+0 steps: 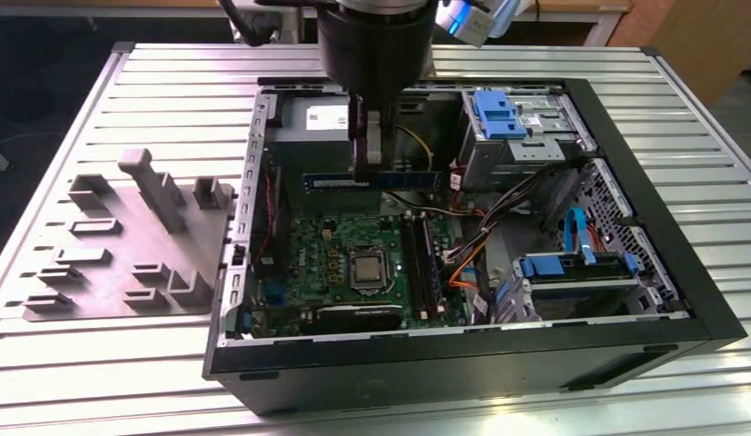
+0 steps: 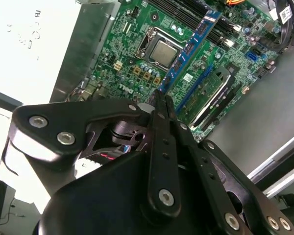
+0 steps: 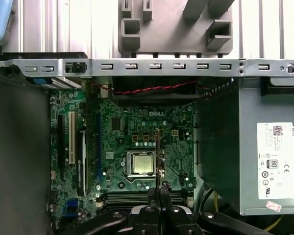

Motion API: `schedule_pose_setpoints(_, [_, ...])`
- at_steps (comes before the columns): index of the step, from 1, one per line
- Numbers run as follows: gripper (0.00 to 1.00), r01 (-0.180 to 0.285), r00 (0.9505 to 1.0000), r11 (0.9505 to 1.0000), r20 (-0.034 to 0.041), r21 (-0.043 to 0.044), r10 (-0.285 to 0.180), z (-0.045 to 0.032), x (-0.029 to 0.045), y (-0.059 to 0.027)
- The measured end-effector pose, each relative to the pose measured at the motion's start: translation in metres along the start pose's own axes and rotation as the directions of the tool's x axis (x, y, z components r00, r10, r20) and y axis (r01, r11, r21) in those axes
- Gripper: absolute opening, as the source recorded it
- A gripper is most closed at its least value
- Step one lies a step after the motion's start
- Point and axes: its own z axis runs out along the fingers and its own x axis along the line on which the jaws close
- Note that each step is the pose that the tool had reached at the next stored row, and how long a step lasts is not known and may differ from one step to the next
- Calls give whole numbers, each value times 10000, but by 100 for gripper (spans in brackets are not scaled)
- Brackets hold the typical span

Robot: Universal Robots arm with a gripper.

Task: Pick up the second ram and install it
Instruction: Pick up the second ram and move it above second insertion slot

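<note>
gripper (image 1: 372, 168): I see it hanging over the open computer case (image 1: 472, 350), jaws clamped on the second ram (image 1: 406, 180), gripping it around mid-length.
second ram: off the board, held level on its long edge above the motherboard (image 1: 314, 254), near the power supply (image 1: 321, 118); in the first wrist view I get it edge-on (image 3: 158, 152), passing just beside the processor (image 3: 143, 164).
second wrist view: blue strip (image 2: 188, 51) runs out from the jaws across the board.
memory slots (image 1: 421, 263): the held stick is not seated in them.
bench (image 1: 109, 363): grey fixture plate (image 1: 121, 254) lies beside the case, on the exterior view's left.
</note>
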Motion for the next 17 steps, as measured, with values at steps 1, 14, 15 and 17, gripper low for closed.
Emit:
schedule_pose_setpoints(1, [11, 0, 10000, 10000, -1, -4, 0, 15, 1, -4])
schedule_pose_setpoints(14, [11, -1, 10000, 10000, -2, -53, 1, 148, 21, -38])
schedule_pose_setpoints(15, [11, -1, 10000, 10000, -2, -57, 1, 156, 21, -40])
schedule_pose_setpoints(17, [11, -3, 10000, 10000, -2, -66, 3, 177, 23, -43])
